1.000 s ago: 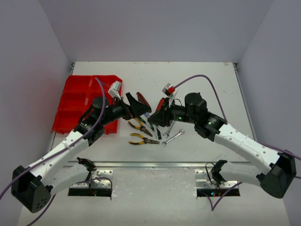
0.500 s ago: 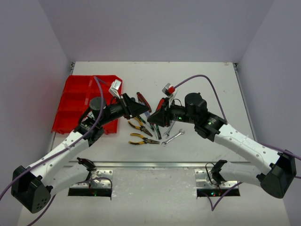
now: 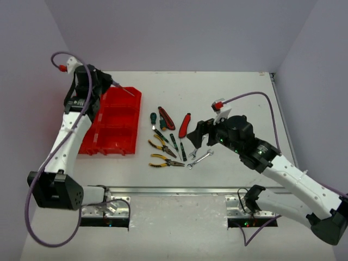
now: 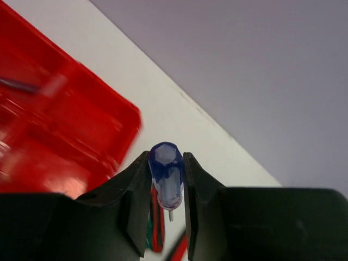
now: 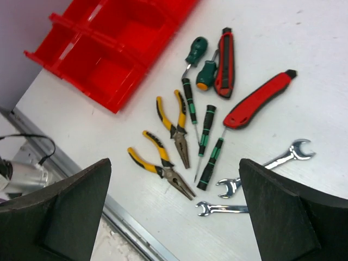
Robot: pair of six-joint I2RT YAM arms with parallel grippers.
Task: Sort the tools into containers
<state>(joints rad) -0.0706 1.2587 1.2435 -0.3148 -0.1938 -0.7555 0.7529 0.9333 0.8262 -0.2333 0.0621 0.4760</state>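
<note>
Your left gripper is clenched on the blue-handled screwdriver, only at its handle end. The red organizer tray lies below it, to the left. If you release here, the screwdriver may drop past the rim onto the tabletop. Your right gripper stands wide open.

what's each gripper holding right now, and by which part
The left gripper holds a blue-handled screwdriver, pinched by its handle between the fingers. The right gripper is open and holds nothing.
</note>
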